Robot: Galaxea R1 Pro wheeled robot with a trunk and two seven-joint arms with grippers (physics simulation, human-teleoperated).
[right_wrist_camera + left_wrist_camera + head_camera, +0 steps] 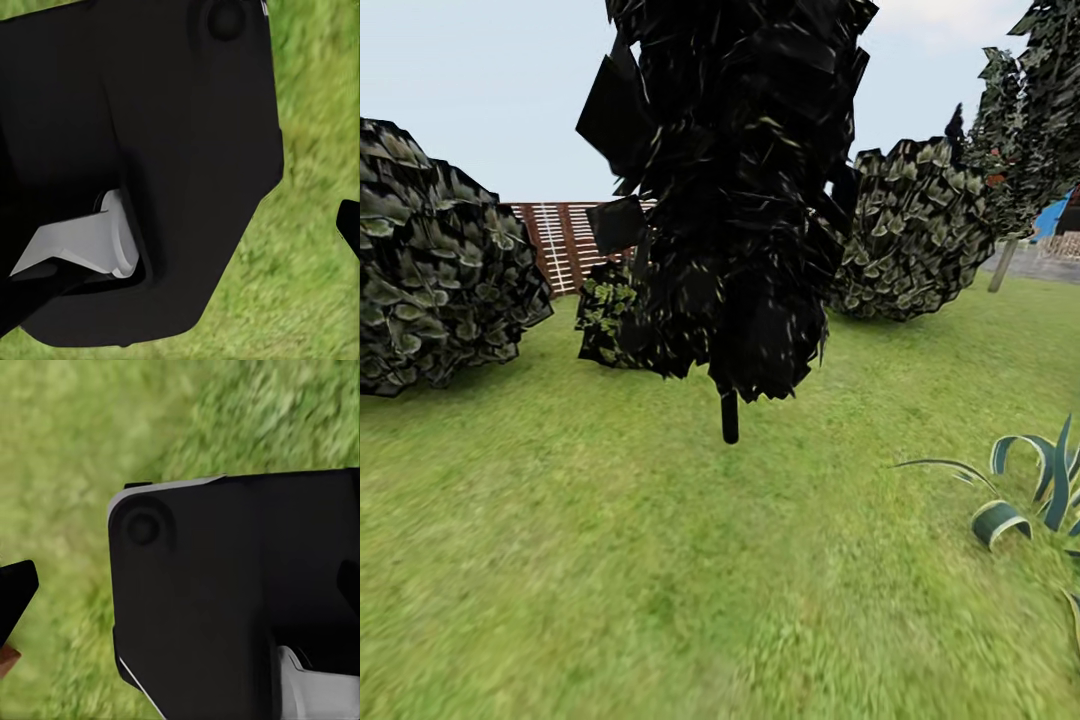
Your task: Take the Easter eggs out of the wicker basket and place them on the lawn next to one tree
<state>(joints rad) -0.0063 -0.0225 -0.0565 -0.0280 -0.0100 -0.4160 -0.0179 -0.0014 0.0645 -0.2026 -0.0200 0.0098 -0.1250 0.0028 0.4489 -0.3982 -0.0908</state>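
Head view: tree (pixel 730 200) stands upright on lawn (pixel 610 560).

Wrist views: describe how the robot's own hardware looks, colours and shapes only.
In the left wrist view a large matte black housing with rounded corners, a round recessed boss and a pale grey edge sits over the lawn. The right wrist view shows a similar black housing with a light grey wedge-shaped part.

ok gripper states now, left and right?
Left gripper: cannot be told; its wrist view shows dark robot housing over the lawn.
Right gripper: cannot be told either.
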